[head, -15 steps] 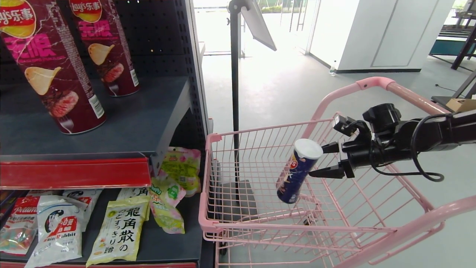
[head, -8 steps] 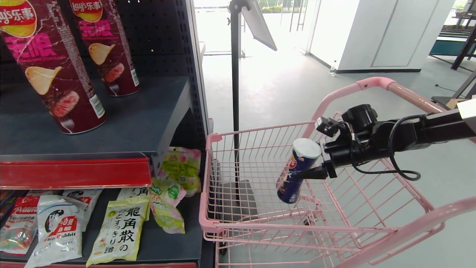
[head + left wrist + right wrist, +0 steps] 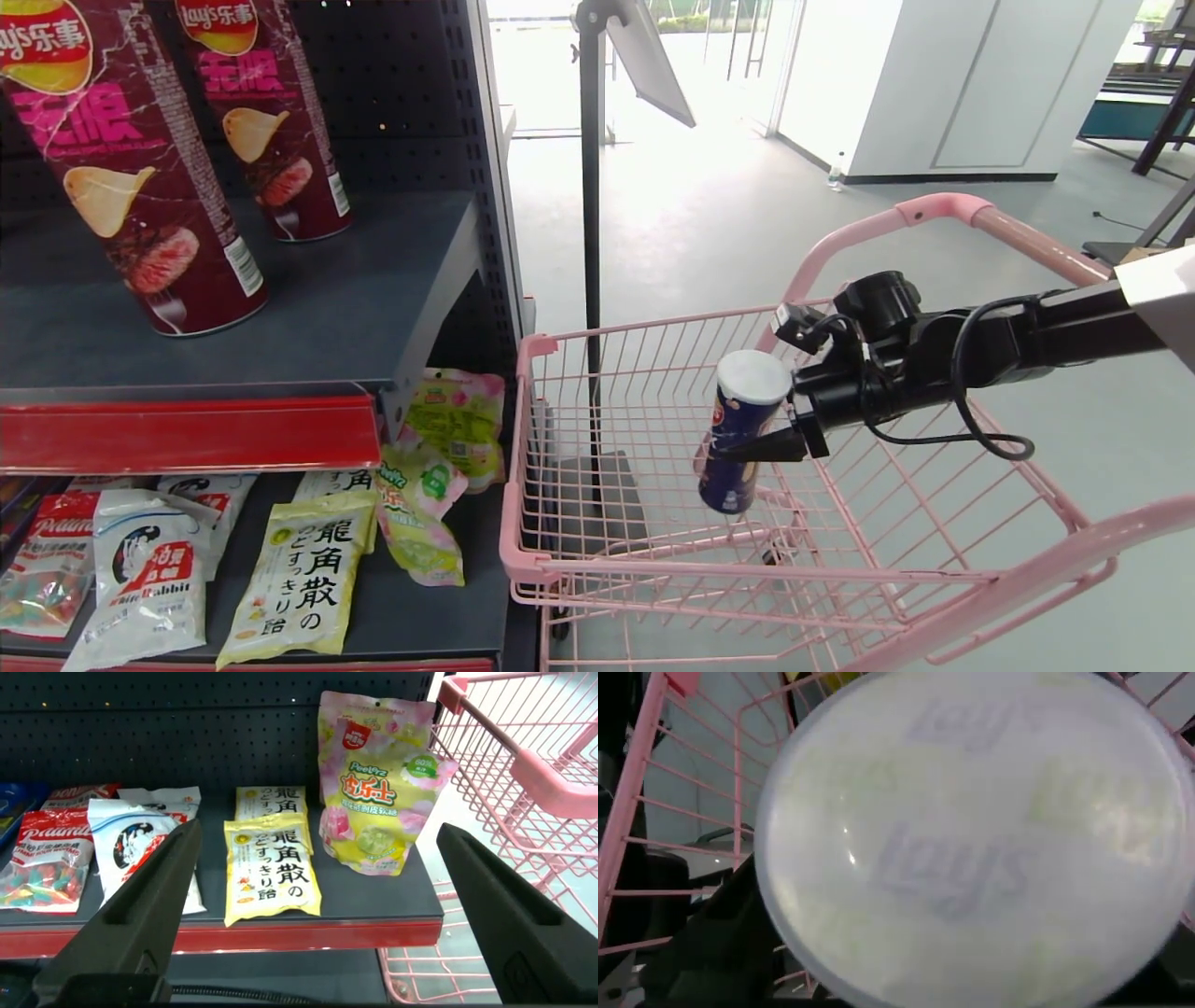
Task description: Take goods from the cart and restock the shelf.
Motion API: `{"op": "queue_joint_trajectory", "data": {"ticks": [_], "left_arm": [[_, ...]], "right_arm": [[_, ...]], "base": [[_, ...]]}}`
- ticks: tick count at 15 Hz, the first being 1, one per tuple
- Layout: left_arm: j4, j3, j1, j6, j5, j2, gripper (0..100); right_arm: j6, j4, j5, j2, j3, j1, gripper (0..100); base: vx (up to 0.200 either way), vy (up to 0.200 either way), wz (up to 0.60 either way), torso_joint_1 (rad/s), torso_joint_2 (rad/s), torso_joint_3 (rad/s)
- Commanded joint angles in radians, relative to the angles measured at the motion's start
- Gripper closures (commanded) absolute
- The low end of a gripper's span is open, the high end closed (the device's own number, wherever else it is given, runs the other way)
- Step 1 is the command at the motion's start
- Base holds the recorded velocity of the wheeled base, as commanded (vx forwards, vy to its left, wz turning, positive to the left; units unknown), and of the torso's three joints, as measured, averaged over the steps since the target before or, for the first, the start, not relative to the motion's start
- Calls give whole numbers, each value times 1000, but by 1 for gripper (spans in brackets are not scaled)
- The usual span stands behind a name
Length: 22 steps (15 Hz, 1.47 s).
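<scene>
Shop, retail-type. Dark shelf unit [image 3: 355, 299] w/ pegboard back: tall chip cans [image 3: 140, 187] on its upper board, red price strip [image 3: 187, 434] along that board's front edge, snack bags [image 3: 299, 579] on the board below. Pink wire cart [image 3: 523, 560] just beside the shelf unit; sign stand [image 3: 590, 233] near its far corner.

There are 2 red chip cans [image 3: 140, 187] [image 3: 280, 131], 1 blue chip can [image 3: 738, 439], 1 pink cart [image 3: 597, 565] and 2 yellow bags [image 3: 271, 873] [image 3: 271, 803].
</scene>
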<state>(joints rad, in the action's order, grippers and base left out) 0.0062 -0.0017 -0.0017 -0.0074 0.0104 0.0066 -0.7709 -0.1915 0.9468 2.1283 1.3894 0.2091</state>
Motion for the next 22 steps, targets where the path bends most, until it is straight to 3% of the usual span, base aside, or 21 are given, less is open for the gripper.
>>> {"op": "queue_joint_trajectory", "data": {"ticks": [1,16,22], "left_arm": [[0,0,0,0,0,1,0],[0,0,0,0,0,1,0],[0,0,0,0,0,1,0]], "right_arm": [[12,-6,-11,-7,-26,7,0],[88,-42,13,24,-44,44,0],[104,-39,10,68,14,45,0]], "base": [[0,0,0,0,0,0],[0,0,0,0,0,0],[0,0,0,0,0,0]]}}
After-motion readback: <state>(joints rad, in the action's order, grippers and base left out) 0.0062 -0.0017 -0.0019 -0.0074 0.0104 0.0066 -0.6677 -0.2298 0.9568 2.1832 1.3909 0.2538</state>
